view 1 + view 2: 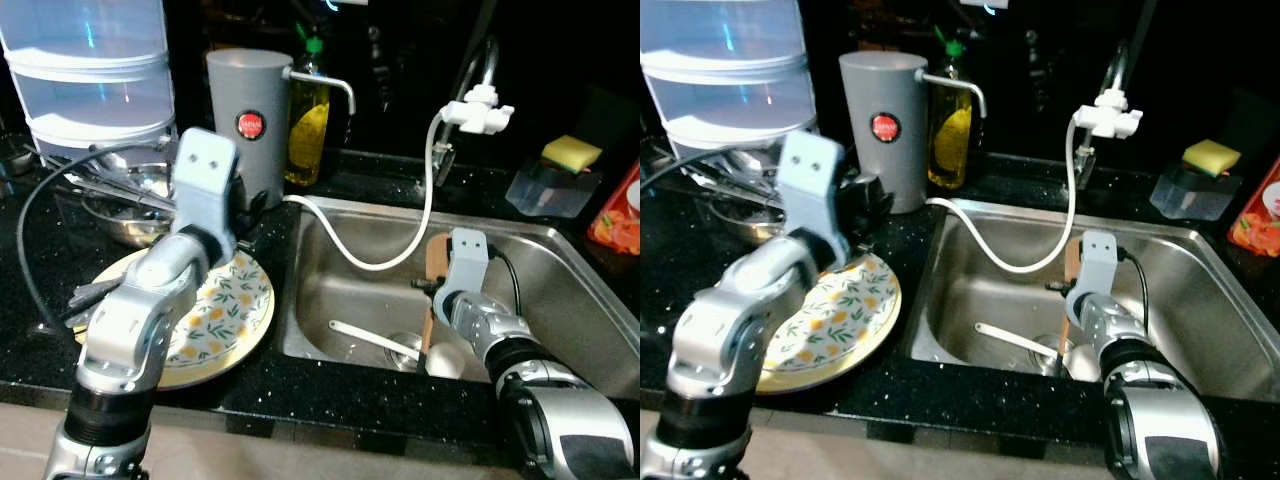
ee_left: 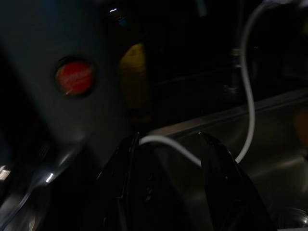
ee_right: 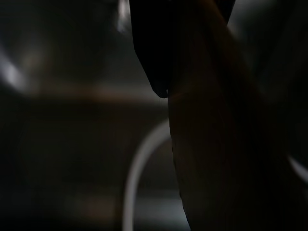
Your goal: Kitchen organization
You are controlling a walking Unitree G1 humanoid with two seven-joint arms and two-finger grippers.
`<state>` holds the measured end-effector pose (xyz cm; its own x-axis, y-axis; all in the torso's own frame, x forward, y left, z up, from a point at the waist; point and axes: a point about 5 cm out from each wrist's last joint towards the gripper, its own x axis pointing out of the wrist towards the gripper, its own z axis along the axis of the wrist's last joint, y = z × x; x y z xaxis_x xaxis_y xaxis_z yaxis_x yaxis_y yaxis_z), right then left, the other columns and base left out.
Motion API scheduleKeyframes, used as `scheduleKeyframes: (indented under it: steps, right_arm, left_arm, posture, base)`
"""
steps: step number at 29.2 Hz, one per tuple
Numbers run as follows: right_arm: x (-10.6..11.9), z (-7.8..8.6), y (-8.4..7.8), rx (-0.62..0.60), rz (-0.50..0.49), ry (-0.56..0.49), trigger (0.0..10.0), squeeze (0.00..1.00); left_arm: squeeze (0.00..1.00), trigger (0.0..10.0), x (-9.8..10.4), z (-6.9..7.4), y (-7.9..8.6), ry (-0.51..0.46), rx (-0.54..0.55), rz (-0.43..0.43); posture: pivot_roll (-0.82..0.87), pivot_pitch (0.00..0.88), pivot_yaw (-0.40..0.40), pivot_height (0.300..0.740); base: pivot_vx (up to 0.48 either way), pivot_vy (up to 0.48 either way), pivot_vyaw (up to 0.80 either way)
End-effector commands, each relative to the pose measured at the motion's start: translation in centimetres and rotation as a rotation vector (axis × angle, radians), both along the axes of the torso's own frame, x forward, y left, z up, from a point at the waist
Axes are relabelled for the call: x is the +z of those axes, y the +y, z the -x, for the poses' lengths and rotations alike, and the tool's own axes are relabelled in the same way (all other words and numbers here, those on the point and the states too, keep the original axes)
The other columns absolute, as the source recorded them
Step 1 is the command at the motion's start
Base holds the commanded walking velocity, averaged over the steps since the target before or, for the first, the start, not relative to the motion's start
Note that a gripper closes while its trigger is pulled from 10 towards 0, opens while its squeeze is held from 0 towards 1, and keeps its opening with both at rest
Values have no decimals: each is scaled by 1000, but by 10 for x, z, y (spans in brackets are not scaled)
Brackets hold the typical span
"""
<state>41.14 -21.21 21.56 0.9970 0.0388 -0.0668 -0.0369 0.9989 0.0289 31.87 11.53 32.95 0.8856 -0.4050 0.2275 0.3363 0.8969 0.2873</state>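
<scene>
1. Both silver arms fill the foreground: the left arm reaches over the black tabletop [image 1: 30,290], the right arm reaches down into the stainless sink [image 1: 570,290].
2. The left gripper [image 2: 168,187] hovers above the far rim of a floral plate [image 1: 225,310], just in front of a grey cylindrical container [image 1: 248,120] with a red round sticker.
3. In the left wrist view its jaws stand moderately apart with nothing between them; beyond them lie the white hose [image 1: 385,262] and the sink edge.
4. The right gripper [image 1: 432,285] sits inside the sink, closed on a wooden spatula [image 1: 436,262] that stands roughly upright against it.
5. The right wrist view is very dark: one black finger [image 3: 154,48] lies against the brown wood.
6. On the sink floor lie a white spoon [image 1: 375,340], near the drain, and a white rounded object [image 1: 446,360] just beside the right wrist.
7. The floral plate rests on the tabletop left of the sink, partly under the left arm.
8. Behind the plate a steel bowl [image 1: 135,215] holds utensils, and a clear stacked plastic container [image 1: 90,70] stands behind that.
9. A bottle of yellow dish soap [image 1: 308,125] stands just beside the grey container.
10. The white hose runs from a white tap fitting [image 1: 480,115] down into the sink and up toward the grey container.
11. A yellow sponge [image 1: 572,152] rests on a clear holder [image 1: 550,188] behind the sink on the right, with a red packet [image 1: 618,215] near the edge.
</scene>
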Motion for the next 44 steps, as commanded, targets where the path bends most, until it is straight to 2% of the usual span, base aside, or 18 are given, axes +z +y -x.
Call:
scheduleKeyframes:
  steps: [1, 3, 4, 6, 7, 8, 10, 11, 12, 15, 16, 18, 19, 25, 26, 33, 38, 44]
  right_arm:
    - [14, -1, -1, 15, 53, -69, 10000, 0]
    - [23, 0, 1, 32, 117, -136, 10000, 0]
    - [36, 2, 6, 61, 214, -240, 10000, 0]
    - [41, 4, 10, 69, 321, -307, 10000, 0]
    - [39, 4, 10, 52, 407, -303, 10000, 0]
    - [39, 4, 10, 52, 407, -303, 10000, 0]
    - [34, 2, 11, 28, 688, -251, 10000, 0]
    - [34, 2, 11, 28, 688, -251, 10000, 0]
    - [30, 1, 14, 90, 1004, -203, 10000, 0]
    - [33, 0, 17, 139, 1082, -215, 10000, 0]
    - [36, 0, 22, 187, 1215, -240, 10000, 0]
    - [35, 0, 23, 209, 1253, -241, 10000, 0]
    - [23, 2, 26, 350, 1350, -173, 10000, 0]
    - [12, 6, 21, 555, 1479, -21, 10000, 0]
    - [5, 10, 14, 658, 1533, 71, 10000, 0]
    - [-31, 21, 12, 837, 1540, 209, 10000, 0]
    - [-54, 21, 11, 751, 1555, 260, 10000, 0]
    - [-61, 20, 12, 667, 1533, 266, 10000, 0]
  left_arm:
    - [0, 10000, -3, -2, -2, 3, -5, -32]
    - [0, 10000, -2, -3, -5, 2, -11, -33]
    - [0, 10000, -4, -4, -9, 9, -29, -29]
    - [0, 10000, -8, -4, -11, 21, -40, -29]
    - [0, 10000, -10, -3, -12, 27, -45, -30]
    - [0, 10000, -10, -3, -12, 27, -45, -30]
    - [0, 10000, -14, -1, -11, 37, -49, -25]
    - [0, 10000, -14, -1, -11, 37, -49, -25]
    - [0, 10000, -17, 0, -10, 46, -47, -21]
    - [0, 10000, -20, 2, -9, 52, -47, -19]
    - [0, 10000, -23, 2, -9, 57, -46, -19]
    - [0, 10000, -24, 2, -9, 59, -45, -19]
    - [0, 10000, -23, 3, -8, 57, -41, -16]
    - [0, 10000, -18, 6, -7, 44, -41, -4]
    - [0, 10000, -17, 7, -7, 38, -46, 3]
    - [0, 10000, -17, 9, -6, 38, -41, 9]
    - [0, 10000, -20, 10, -8, 46, -39, 13]
    - [0, 10000, -21, 11, -5, 50, -29, 13]
  posture:
    - [156, 114, -42, 740]
    - [156, 114, -42, 740]
    - [149, 118, -35, 740]
    - [152, 120, -34, 740]
    - [156, 122, -36, 740]
    - [156, 122, -36, 740]
    - [161, 124, -37, 740]
    - [161, 124, -37, 740]
    - [164, 126, -40, 740]
    - [164, 126, -42, 740]
    - [166, 127, -44, 740]
    - [173, 127, -51, 740]
    - [173, 127, -51, 740]
    - [177, 127, -61, 740]
    - [177, 127, -61, 740]
    - [180, 128, -70, 740]
    - [184, 131, -75, 740]
    - [196, 134, -83, 740]
  base:
    - [0, 0, 0]
    - [0, 0, 0]
    - [0, 0, 0]
    - [0, 0, 0]
    - [0, 0, 0]
    - [0, 0, 0]
    - [0, 0, 0]
    - [0, 0, 0]
    - [0, 0, 0]
    - [0, 0, 0]
    - [0, 0, 0]
    - [0, 0, 0]
    - [0, 0, 0]
    - [0, 0, 0]
    - [0, 0, 0]
    - [0, 0, 0]
    - [0, 0, 0]
    - [0, 0, 0]
